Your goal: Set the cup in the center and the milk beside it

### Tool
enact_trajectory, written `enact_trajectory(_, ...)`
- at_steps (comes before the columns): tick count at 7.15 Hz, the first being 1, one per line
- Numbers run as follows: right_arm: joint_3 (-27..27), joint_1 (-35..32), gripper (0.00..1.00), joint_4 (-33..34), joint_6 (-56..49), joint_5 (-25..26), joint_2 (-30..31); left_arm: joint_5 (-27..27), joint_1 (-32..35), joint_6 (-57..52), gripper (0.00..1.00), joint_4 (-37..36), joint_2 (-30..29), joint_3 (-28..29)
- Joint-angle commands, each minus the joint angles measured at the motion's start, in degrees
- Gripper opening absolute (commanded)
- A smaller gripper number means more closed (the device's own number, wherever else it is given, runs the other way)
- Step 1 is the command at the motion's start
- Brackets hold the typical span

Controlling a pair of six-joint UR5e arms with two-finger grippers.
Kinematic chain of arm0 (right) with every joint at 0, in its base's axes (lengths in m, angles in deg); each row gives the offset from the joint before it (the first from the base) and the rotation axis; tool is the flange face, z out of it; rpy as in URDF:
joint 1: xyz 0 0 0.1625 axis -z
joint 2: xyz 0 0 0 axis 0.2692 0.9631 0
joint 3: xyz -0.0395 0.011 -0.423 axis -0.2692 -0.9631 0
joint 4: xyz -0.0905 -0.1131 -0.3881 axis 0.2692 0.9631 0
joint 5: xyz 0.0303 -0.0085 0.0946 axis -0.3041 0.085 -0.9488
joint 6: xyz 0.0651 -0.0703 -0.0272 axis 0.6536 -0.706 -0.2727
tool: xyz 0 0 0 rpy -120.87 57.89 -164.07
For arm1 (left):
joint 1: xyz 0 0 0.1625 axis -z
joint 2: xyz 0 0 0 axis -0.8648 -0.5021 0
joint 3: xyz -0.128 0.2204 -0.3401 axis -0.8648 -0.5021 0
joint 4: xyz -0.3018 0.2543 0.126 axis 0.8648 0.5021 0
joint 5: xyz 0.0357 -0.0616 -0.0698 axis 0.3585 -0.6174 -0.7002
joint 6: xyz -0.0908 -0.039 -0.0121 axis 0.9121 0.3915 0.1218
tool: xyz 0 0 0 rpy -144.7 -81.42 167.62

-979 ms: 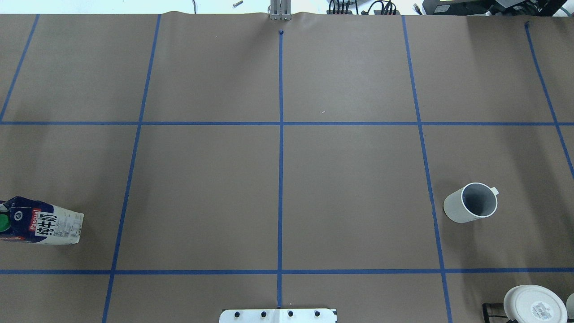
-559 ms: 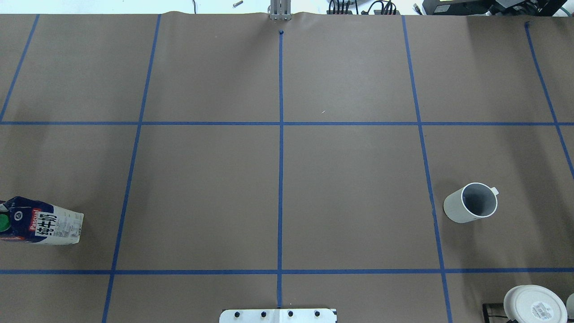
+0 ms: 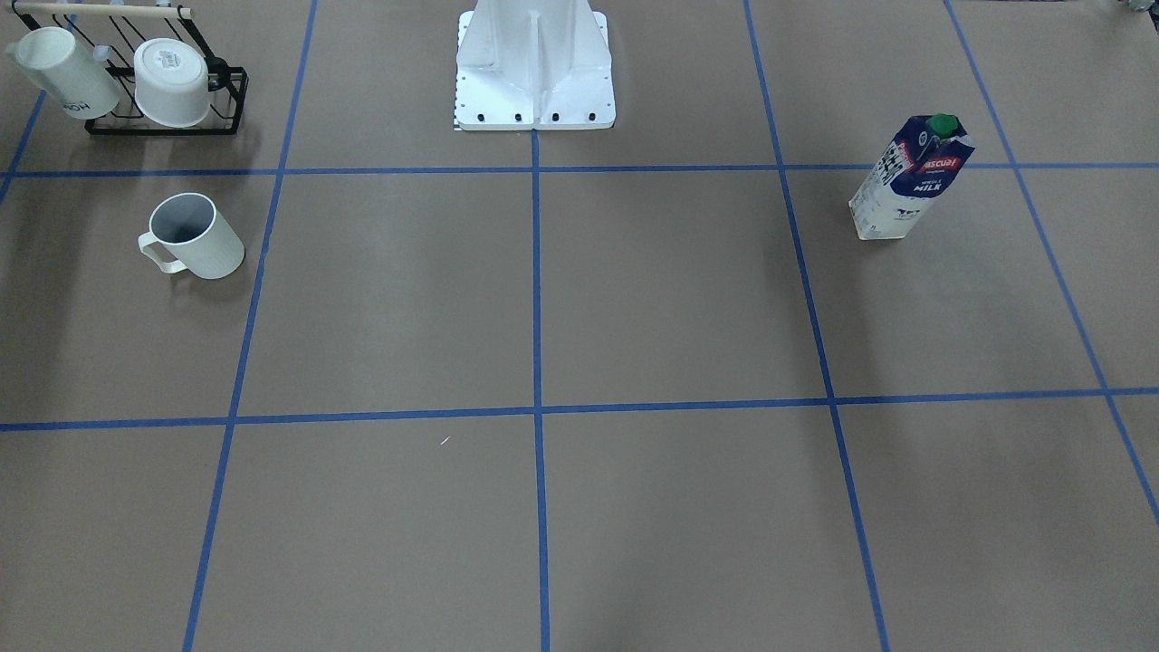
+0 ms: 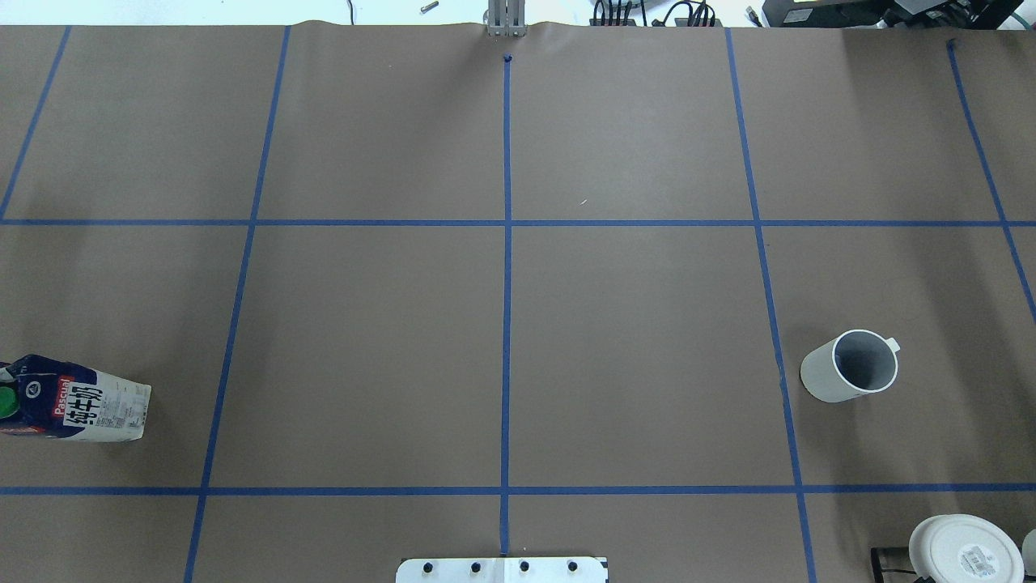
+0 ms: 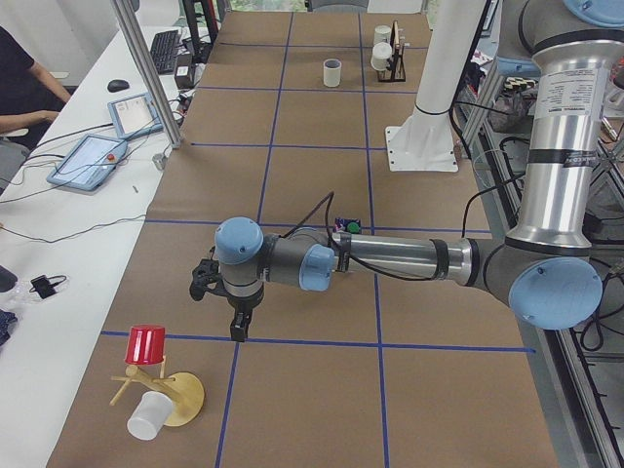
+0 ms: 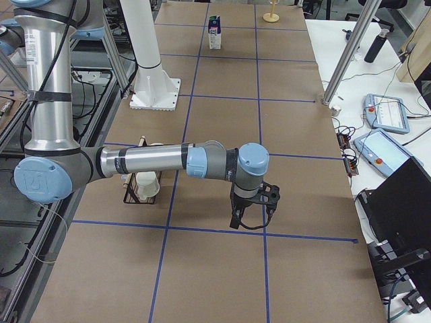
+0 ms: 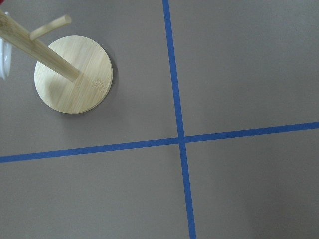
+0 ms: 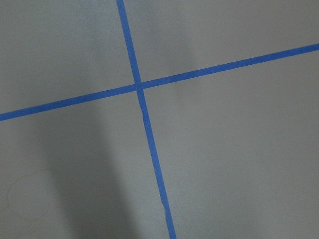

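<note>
The plain white cup (image 4: 850, 366) stands upright on the right side of the table, handle pointing toward the table's right end; it also shows in the front view (image 3: 195, 237) and far off in the left side view (image 5: 332, 72). The milk (image 4: 73, 402) stands upright at the far left edge, green cap on top, and shows in the front view (image 3: 910, 179) too. My left gripper (image 5: 234, 322) hangs over the table's left end, far from the milk. My right gripper (image 6: 250, 219) hangs over the right end, away from the cup. The right one is open; I cannot tell whether the left one is open or shut.
A black wire rack (image 3: 163, 91) with two other white mugs sits near the robot's right corner. A wooden mug tree (image 5: 161, 390) with a red cup stands at the left end; its base (image 7: 74, 74) shows below the left wrist. The white robot base (image 3: 534, 72) stands mid-rear.
</note>
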Motion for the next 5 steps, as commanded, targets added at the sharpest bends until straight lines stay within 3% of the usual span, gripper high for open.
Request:
enact_trajectory(1, 0.20, 0.00, 1.00, 0.00, 0.09, 0.10, 0.00, -0.07, -0.02, 0.07, 0.99, 0.17, 0.87, -0.24)
enact_trajectory(3, 1.33, 0.35, 1.00, -0.61, 0.35, 0.19, -0.70, -0.25, -0.36, -0.02, 0.99, 0.26, 0.71, -0.41)
enact_trajectory(5, 4.58, 5.59, 1.00, -0.88, 1.32, -1.21, -7.62, -0.60, -0.37, -0.45, 0.99, 0.35, 1.49, -1.20)
